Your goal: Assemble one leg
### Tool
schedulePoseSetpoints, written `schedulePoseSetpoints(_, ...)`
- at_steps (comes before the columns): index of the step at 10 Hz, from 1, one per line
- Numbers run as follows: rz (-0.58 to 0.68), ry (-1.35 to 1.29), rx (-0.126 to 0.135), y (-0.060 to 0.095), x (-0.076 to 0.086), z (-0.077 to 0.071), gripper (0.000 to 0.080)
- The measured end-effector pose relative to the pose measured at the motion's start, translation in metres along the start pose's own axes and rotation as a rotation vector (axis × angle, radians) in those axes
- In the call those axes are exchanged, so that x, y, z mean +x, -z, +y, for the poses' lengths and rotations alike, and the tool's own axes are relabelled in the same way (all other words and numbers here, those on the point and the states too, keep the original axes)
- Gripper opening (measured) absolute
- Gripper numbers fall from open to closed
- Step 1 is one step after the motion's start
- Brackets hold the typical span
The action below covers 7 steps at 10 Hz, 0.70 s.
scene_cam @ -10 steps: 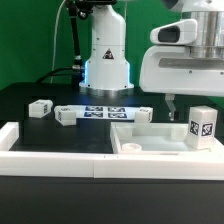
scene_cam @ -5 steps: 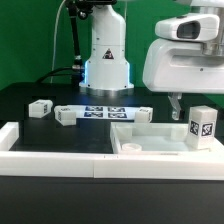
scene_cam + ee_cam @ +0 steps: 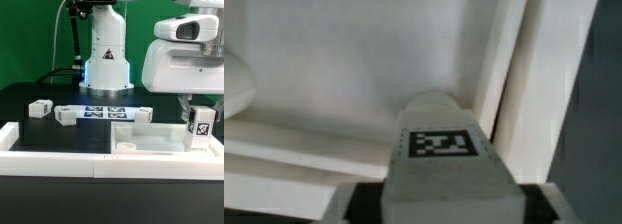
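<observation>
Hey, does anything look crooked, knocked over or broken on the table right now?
Nothing stands out. The leg stands upright in the white panel, with the hand at its top.

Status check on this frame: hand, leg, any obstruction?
Hand straddling the leg, grip unconfirmed. Leg upright inside the white panel, near its corner wall. Nothing between hand and leg.

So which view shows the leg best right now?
Exterior view: the leg stands upright, nearly whole, at that view's right, with the gripper straddling its top. The wrist view shows only one tagged face, close up.
</observation>
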<state>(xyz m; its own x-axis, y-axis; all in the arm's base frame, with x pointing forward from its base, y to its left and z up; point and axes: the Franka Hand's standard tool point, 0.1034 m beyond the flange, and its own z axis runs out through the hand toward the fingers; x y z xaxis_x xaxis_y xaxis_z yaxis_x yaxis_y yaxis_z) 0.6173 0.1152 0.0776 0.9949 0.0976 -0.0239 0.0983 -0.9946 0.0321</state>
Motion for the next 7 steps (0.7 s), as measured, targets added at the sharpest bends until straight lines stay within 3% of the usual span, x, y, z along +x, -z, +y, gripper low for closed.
schedulePoseSetpoints(7, 0.050, -0.723, 0.061, -0.0022, 0.0011, -0.0073, 0.0291)
